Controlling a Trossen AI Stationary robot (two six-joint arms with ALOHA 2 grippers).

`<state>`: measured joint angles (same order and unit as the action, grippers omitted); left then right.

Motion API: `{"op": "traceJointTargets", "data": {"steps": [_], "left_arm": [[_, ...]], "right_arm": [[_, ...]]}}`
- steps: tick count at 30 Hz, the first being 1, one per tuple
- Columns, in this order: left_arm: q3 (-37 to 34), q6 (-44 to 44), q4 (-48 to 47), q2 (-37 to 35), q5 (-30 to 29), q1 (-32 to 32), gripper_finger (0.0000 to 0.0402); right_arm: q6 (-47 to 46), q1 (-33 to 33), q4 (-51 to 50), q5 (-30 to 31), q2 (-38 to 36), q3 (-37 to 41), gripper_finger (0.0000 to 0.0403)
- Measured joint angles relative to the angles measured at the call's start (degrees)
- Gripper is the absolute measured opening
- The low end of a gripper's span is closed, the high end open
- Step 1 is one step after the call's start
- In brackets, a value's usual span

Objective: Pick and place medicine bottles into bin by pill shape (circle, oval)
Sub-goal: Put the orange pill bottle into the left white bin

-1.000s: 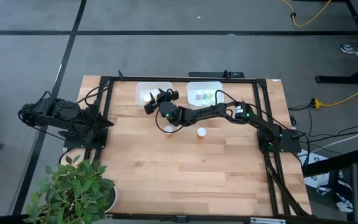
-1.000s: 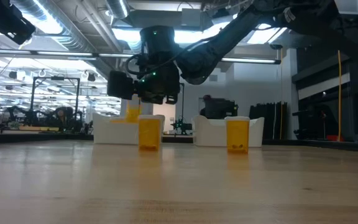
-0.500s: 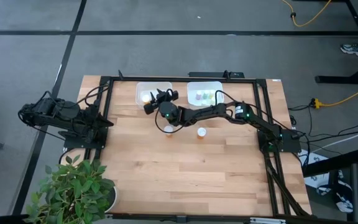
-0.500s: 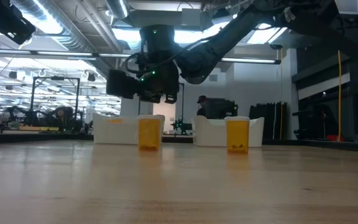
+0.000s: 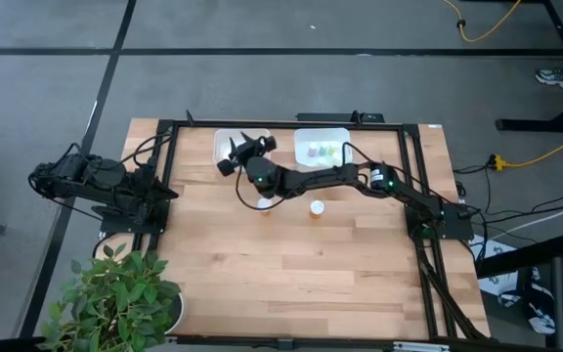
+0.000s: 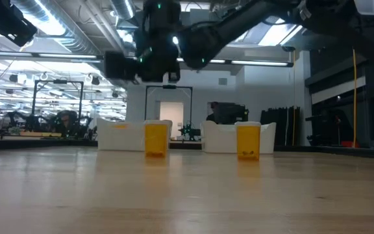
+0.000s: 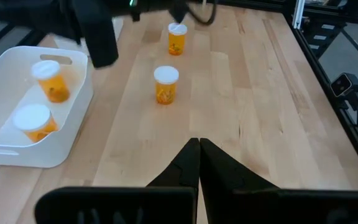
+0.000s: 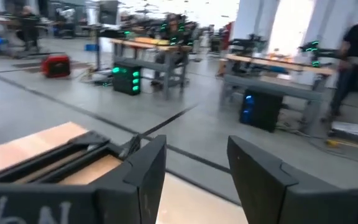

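Observation:
Two orange medicine bottles with white caps (image 5: 265, 203) (image 5: 316, 207) stand upright on the wooden table, in front of two white bins. The left bin (image 7: 17, 155) holds two orange bottles (image 7: 53, 81) (image 7: 35, 121). The right bin (image 5: 301, 135) holds small pink, green and yellow things. My right gripper (image 5: 231, 154) hangs high over the left bin, pointing level; its fingers (image 8: 194, 149) are open with nothing between them. My left gripper (image 7: 197, 146) is shut and waits at the table's left edge.
A black frame (image 5: 164, 147) borders the table's left, far and right sides. A potted plant (image 5: 115, 298) stands at the near left corner. Bare wood (image 5: 291, 274) stretches from the two standing bottles to the near edge.
My right gripper has risen well above the left bin. An orange bottle that showed just beneath it a second ago has gone down into that bin. The two bottles on the table have stayed put.

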<state>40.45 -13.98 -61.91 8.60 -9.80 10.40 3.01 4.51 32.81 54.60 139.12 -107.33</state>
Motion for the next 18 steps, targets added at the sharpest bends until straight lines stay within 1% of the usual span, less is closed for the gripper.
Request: {"op": "traceJointTargets", "data": {"steps": [4, 6, 8, 9, 10, 12, 13, 14, 15, 16, 18], "left_arm": [[0.00, 0.00, -0.02, -0.02, 0.00, 0.00, 0.0000], [0.00, 0.00, -0.02, -0.02, 0.00, -0.01, 0.0000], [0.00, 0.00, -0.02, -0.02, 0.00, 0.01, 0.0000], [0.00, 0.00, -0.02, -0.02, 0.00, 0.01, 0.0000], [0.00, 0.00, -0.02, -0.02, 0.00, 0.01, 0.0000], [0.00, 0.00, -0.03, -0.02, 0.00, 0.00, 0.0000], [0.00, 0.00, -0.02, -0.02, 0.00, 0.00, 0.0000], [0.00, 0.00, -0.01, -0.02, 0.00, 0.00, 0.0000], [0.00, 0.00, -0.04, -0.02, 0.00, 0.00, 0.0000], [0.00, 0.00, -0.02, -0.02, 0.00, 0.01, 0.0000], [0.00, 0.00, -0.04, -0.02, 0.00, 0.01, 0.0000]], "right_arm": [[4.05, -2.67, -3.83, 9.92, -2.12, -2.79, 0.0173], [6.27, -4.64, -9.72, 14.50, -4.34, -4.62, 0.0173], [5.67, -6.72, -17.96, 16.93, -7.14, -6.40, 0.0173], [3.64, -7.74, -23.70, 17.47, -8.80, -6.98, 0.0173], [-0.30, -8.72, -29.89, 17.60, -10.37, -7.76, 0.0173], [-12.93, -10.32, -45.73, 17.14, -13.93, -9.14, 0.0173], [-21.58, -10.84, -54.76, 15.62, -15.73, -9.84, 0.0173], [-30.55, -11.18, -64.34, 12.67, -17.71, -10.13, 0.0173], [-40.68, -11.36, -74.11, 8.44, -19.28, -10.27, 0.0173], [-50.52, -11.47, -83.19, 2.56, -20.83, -10.34, 0.0173], [-67.72, -11.51, -100.72, -11.38, -22.18, -9.96, 0.0173]]}}
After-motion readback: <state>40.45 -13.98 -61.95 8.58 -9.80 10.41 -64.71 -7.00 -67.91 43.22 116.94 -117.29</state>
